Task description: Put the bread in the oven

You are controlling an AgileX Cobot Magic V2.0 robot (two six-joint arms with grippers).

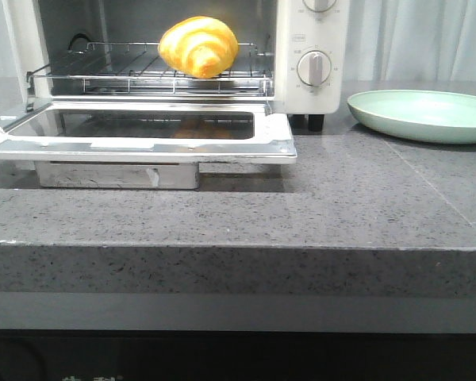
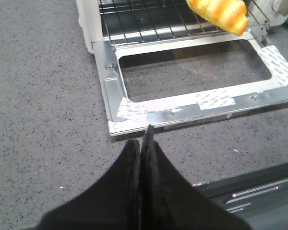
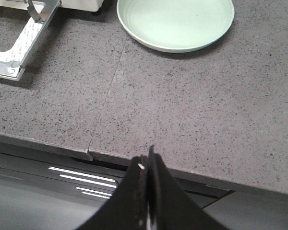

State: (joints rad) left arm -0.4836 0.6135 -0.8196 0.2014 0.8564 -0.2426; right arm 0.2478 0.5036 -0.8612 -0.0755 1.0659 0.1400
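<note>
Golden bread (image 1: 198, 47) sits on the wire rack (image 1: 127, 67) inside the oven (image 1: 301, 48), whose door (image 1: 143, 135) lies folded down flat over the grey counter (image 1: 365, 198). We see our left gripper (image 2: 145, 143) with fingers pressed together, holding nothing, above the counter just before the door's edge. Our right gripper (image 3: 146, 165) is likewise pinched closed and empty, over the counter's front edge, well apart from the green plate (image 3: 175, 21) beside the oven.

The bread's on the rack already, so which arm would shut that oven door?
Probably the left. Its gripper, jaws shut, sits just in front of the open door of the oven. The right gripper, also shut, faces the plate, off to the door's side.
</note>
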